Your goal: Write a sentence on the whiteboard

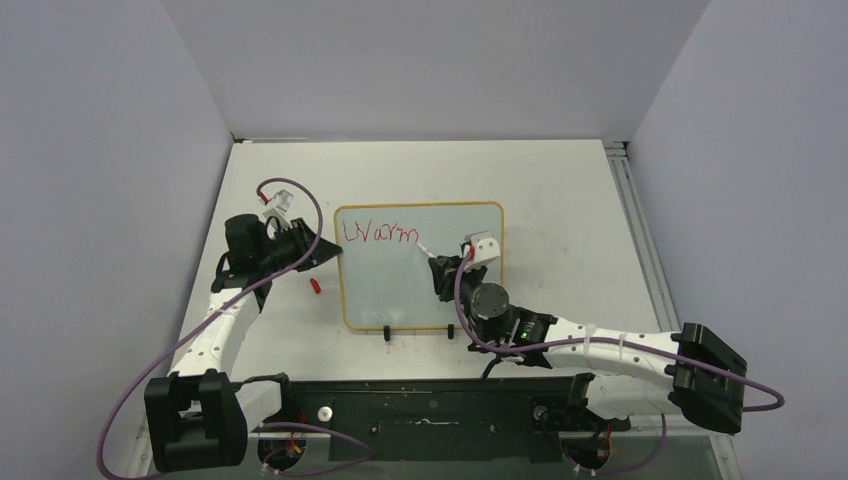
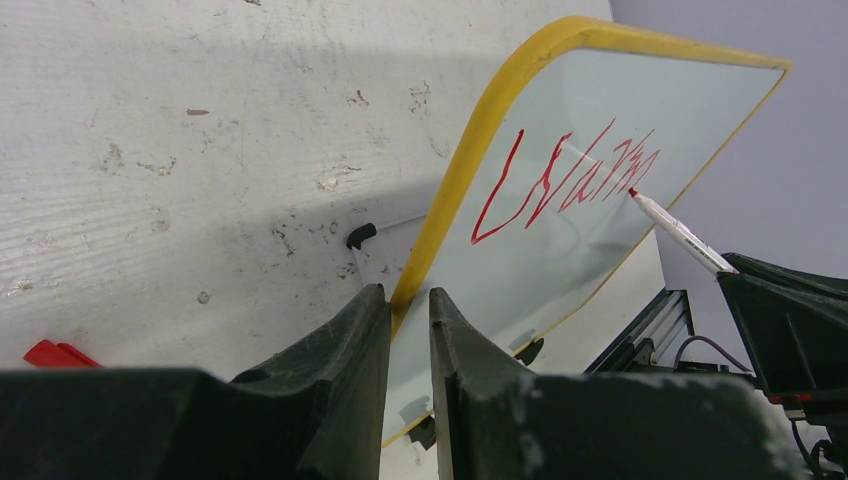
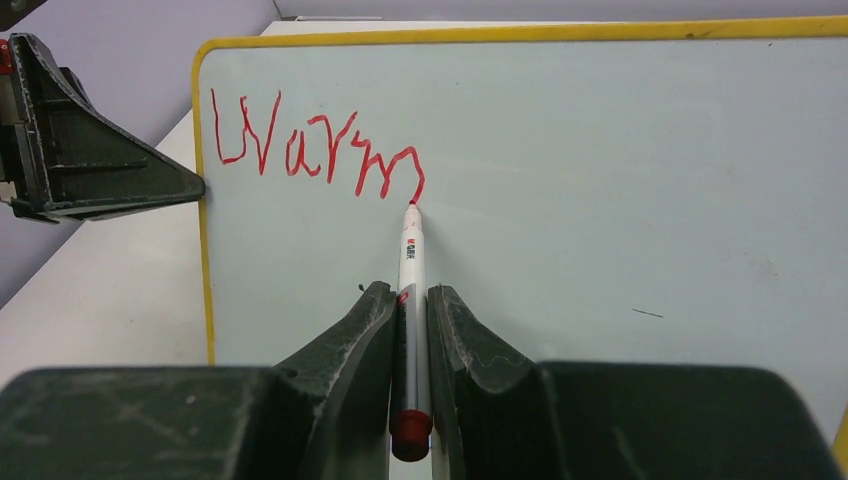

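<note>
Red handwritten letters (image 1: pixel 380 233) spelling "Warm" run along the far left part of the pale glossy whiteboard (image 1: pixel 420 290) with its thin yellow-orange frame, which sits mid-way across the white worktop (image 1: pixel 560 200). The right hand (image 3: pixel 410 295) is clenched around a slim white marker (image 3: pixel 411 250), whose red tip touches the board at the end of the "m". The left hand (image 2: pixel 408 300) grasps the whiteboard's left edge, with the frame between its fingers. A small red cap (image 1: pixel 315 286) lies just left of the board.

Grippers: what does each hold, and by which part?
The right gripper clamps the marker around its barrel, towards the rear end. The left gripper pinches the whiteboard by its yellow left edge.
</note>
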{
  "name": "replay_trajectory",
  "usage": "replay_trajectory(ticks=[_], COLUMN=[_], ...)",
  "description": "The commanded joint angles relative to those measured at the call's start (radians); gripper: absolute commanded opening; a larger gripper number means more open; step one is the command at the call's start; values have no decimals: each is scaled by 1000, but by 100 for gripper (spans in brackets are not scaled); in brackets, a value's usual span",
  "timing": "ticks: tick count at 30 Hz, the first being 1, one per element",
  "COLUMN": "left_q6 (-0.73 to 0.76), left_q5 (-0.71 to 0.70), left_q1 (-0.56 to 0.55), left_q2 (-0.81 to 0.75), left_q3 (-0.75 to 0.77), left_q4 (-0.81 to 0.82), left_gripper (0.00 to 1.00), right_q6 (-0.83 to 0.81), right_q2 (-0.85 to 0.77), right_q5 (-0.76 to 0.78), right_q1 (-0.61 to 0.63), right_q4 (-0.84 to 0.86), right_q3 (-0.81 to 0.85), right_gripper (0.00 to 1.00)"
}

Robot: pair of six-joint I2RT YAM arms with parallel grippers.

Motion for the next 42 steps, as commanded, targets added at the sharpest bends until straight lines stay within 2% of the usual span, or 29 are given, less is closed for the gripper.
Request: replay_trajectory(ticks=[1, 18, 42], left_q6=[9, 16, 16], left_q5=[29, 21, 23], left_q1=[-6, -5, -6], left_q2=[-15, -22, -15], left_q3=[45, 45, 46], left_q4=[11, 11, 10], left_gripper=[19, 19, 19], right_q6=[-4, -68, -80], right_q2=[-31, -177, -133], right_q5=[41, 103, 98], right_q1=[7, 10, -32], right_q4=[-19, -94, -86], right_q3=[-4, 23, 26], right_gripper=[5, 5, 5])
